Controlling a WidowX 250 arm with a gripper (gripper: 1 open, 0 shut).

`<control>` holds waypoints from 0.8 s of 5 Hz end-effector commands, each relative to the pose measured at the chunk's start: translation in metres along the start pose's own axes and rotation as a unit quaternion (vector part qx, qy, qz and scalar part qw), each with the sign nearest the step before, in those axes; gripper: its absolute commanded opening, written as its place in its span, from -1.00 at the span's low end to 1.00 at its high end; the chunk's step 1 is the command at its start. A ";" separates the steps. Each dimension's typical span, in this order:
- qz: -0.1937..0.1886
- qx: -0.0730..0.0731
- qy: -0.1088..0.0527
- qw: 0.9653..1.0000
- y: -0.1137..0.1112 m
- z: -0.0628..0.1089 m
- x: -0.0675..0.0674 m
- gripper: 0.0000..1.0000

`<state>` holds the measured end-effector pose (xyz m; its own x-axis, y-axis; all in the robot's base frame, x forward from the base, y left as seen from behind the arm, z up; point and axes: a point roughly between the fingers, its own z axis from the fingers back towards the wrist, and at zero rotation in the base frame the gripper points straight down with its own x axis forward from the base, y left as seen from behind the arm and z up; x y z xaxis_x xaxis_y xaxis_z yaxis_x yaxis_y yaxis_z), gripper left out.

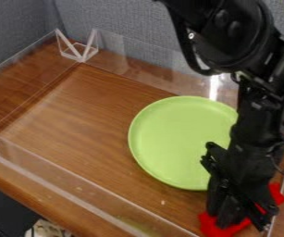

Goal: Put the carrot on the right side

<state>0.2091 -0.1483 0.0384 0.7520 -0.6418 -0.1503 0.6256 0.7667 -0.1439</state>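
Observation:
The carrot (pixel 216 223), a bright red bar, lies on the wooden table at the front right, just right of the lime-green plate (pixel 181 137). Only its red ends show, one at the bottom and one by the arm's right side. My black gripper (pixel 237 211) points straight down onto it and covers its middle. The fingers stand around the bar, but the dark arm hides whether they still press on it.
Low clear acrylic walls (pixel 70 190) fence the wooden table (pixel 70 106) at the front, left and back. A small clear triangular stand (pixel 76 43) sits in the back left corner. The carrot lies close to the front right corner.

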 end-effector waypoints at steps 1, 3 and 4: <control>-0.018 -0.008 0.038 0.999 -0.018 -0.030 -0.001 1.00; -0.011 0.002 0.034 0.999 -0.018 -0.012 0.000 1.00; -0.003 0.011 0.027 1.000 -0.016 0.000 0.003 1.00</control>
<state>0.2025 -0.1631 0.0436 0.7426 -0.6417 -0.1914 0.6300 0.7664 -0.1254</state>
